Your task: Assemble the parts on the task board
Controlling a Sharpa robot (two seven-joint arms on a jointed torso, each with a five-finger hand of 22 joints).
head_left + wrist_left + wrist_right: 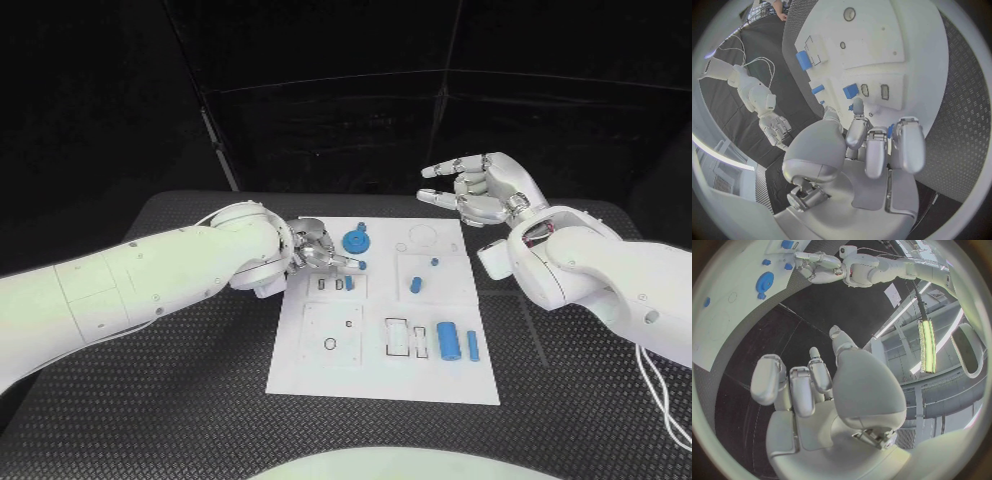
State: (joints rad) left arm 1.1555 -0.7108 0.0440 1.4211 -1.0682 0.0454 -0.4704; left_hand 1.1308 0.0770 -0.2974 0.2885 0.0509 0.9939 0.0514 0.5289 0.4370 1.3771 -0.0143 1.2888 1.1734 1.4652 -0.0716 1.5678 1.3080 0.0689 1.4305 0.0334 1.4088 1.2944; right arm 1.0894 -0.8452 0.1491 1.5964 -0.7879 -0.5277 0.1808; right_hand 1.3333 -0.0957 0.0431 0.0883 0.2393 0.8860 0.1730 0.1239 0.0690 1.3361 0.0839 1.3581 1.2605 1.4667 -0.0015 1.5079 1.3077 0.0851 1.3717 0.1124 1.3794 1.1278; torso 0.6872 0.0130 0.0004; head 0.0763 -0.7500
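The flat white rectangular task board (pixel 378 375) lies in the middle of the black textured table (pixel 188 400), its long side running away from the robot. The left silver hand (pixel 315 250) sits low over the board's left edge, fingers curled in toward the thumb, and the left wrist view shows a sliver of a small blue part (pixel 890 131) between its fingertips, though whether it is truly pinched cannot be told. Just beyond those fingers lies a round blue disc with a tab (pixel 356 241), and a small blue block (pixel 349 283) sits next to 2 narrow slots. Toward the board's middle lie 2 small blue pegs (pixel 415 284), one slightly farther away than the other. Nearer the robot, a blue rectangular block (pixel 447 340) and a slim blue bar (pixel 472 345) stand side by side, right of the rectangular outlines. The right silver hand (pixel 488 188) is raised off the board's far right corner, palm turned inward, fingers curled together and holding nothing.
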